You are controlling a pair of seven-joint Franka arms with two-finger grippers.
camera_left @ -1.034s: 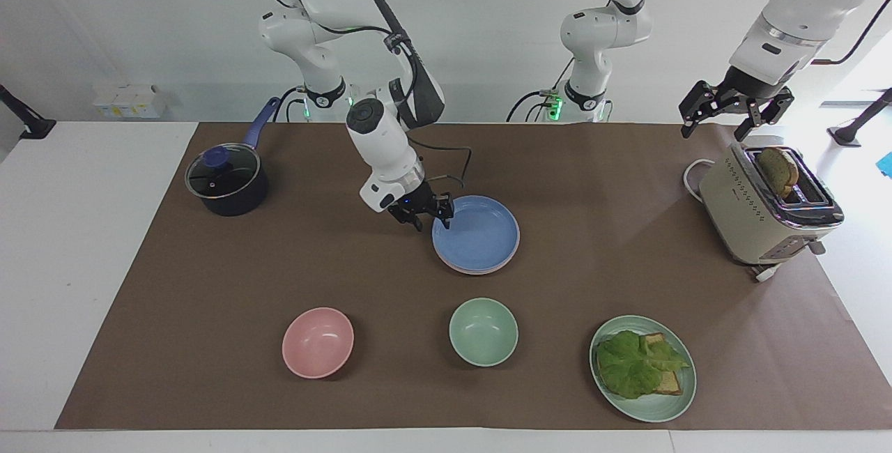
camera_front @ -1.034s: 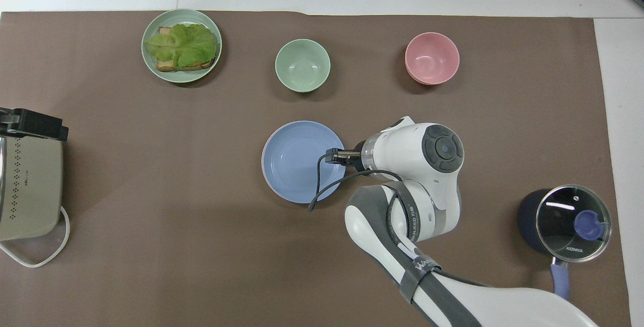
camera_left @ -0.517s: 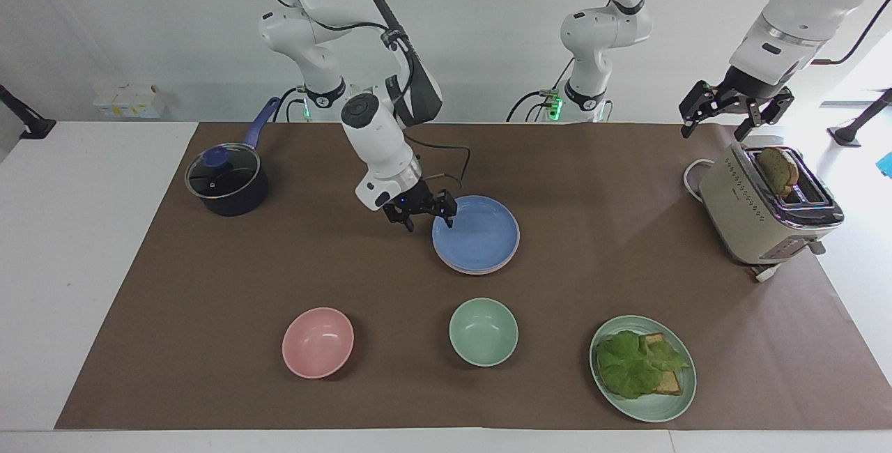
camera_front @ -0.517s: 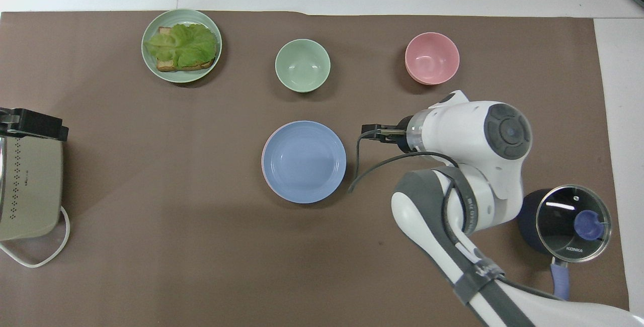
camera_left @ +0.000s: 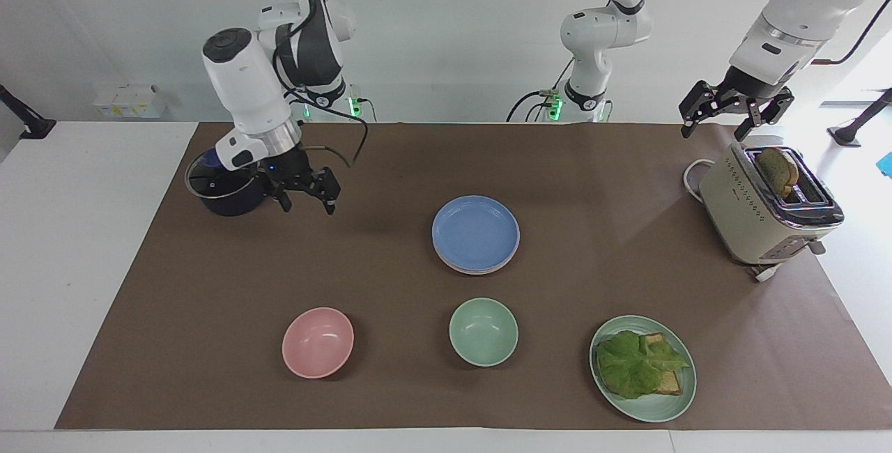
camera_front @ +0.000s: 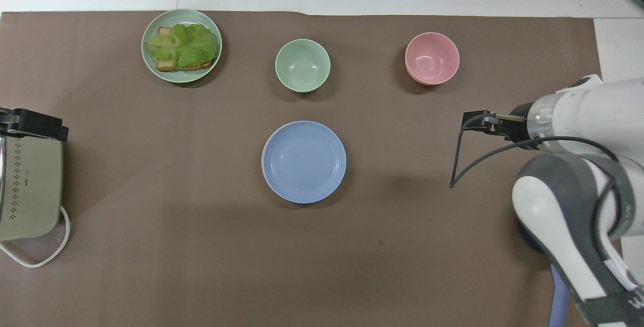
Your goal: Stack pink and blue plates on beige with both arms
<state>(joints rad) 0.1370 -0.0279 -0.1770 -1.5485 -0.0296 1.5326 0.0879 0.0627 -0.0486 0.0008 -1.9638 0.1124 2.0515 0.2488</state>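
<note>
we see the right gripper (camera_left: pixel 307 199) raised over the brown mat (camera_left: pixel 390 160), just beside the dark pot (camera_left: pixel 226 192) at the right arm's end of the tabletop (camera_left: pixel 83 244); its jaws stand open with nothing in them. at mid-mat the blue plate (camera_left: pixel 476 232) lies on top of a stack, and a pale pink rim (camera_left: pixel 474 271) peeks out beneath it on the edge farther from the robots; a beige plate we cannot make out under them. nothing touches the stack. farther from the robots than the stack we see a pink bowl (camera_left: pixel 318 341), a green bowl (camera_left: pixel 483 332) and a green plate (camera_left: pixel 642 368) with bread and lettuce, set in a row well apart from one another. at the left arm's end the toaster (camera_left: pixel 766 205) stands with a slice of bread (camera_left: pixel 778 170) upright in its slot. the left gripper (camera_left: pixel 736 115) waits in the air above the toaster, near its top, jaws spread wide and holding nothing. from overhead the blue plate (camera_front: pixel 304 161) sits alone in the middle of the mat, with the right gripper (camera_front: pixel 478 120) well apart from it toward the right arm's end.
</note>
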